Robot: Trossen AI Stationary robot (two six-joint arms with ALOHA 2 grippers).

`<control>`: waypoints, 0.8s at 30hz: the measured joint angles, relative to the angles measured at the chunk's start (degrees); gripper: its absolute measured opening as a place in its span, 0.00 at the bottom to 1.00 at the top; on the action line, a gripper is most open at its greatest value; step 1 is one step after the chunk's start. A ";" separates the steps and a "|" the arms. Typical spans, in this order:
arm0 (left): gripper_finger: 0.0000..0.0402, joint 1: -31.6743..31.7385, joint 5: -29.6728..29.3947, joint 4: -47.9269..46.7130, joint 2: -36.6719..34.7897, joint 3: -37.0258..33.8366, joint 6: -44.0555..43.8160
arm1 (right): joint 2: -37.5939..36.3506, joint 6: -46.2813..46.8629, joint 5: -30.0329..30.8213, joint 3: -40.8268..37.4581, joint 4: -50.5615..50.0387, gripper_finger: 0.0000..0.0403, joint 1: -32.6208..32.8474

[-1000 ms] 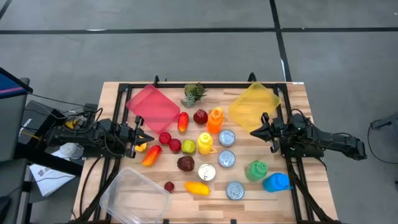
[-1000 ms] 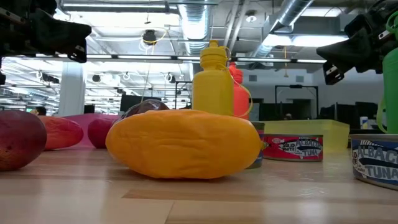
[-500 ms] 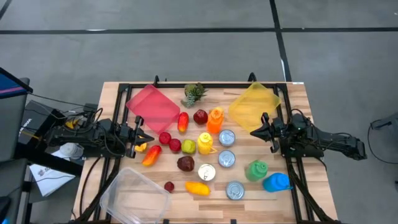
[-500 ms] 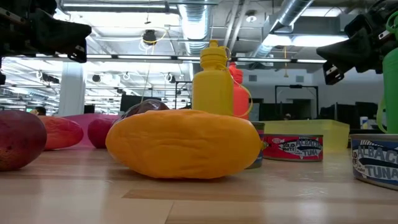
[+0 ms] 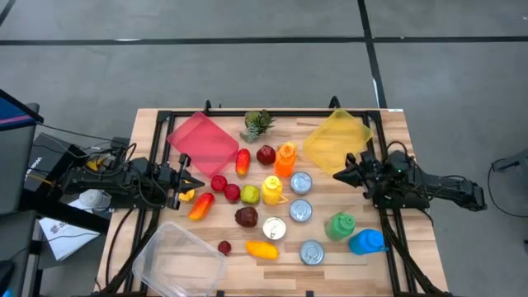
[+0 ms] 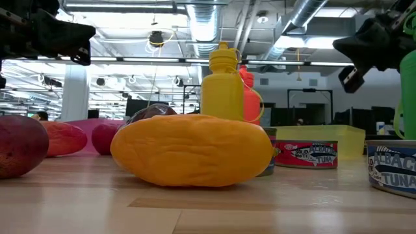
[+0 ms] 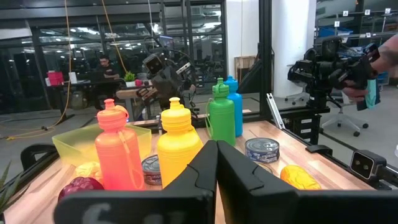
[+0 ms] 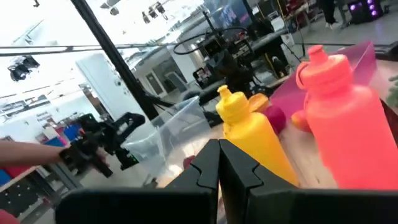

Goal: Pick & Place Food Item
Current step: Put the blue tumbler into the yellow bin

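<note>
On the wooden table, the red bin at upper left, the yellow bin at upper right and the clear bin at lower left each appeared to hold nothing. The food lay loose between them: an orange mango at lower centre, a dark red apple, a green apple and tuna cans. The left tool hovered at centre left and the right tool beside the yellow bin, both pinched together, holding nothing.

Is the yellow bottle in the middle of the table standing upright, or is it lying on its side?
Upright. The yellow bottle stands with its cap on top in the low view, and the high view looks down onto its cap.
</note>
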 joint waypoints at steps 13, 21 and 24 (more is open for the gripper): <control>0.00 0.00 0.00 -0.04 0.00 -0.02 0.00 | 0.63 -1.51 9.43 7.33 7.19 0.13 -0.11; 0.00 0.02 0.00 -0.07 0.00 -0.02 0.00 | 5.22 -11.93 13.09 17.00 0.62 0.27 -0.11; 0.00 0.00 0.00 -0.07 0.00 -0.02 0.00 | 7.10 -14.22 13.08 19.71 -2.62 0.29 -0.11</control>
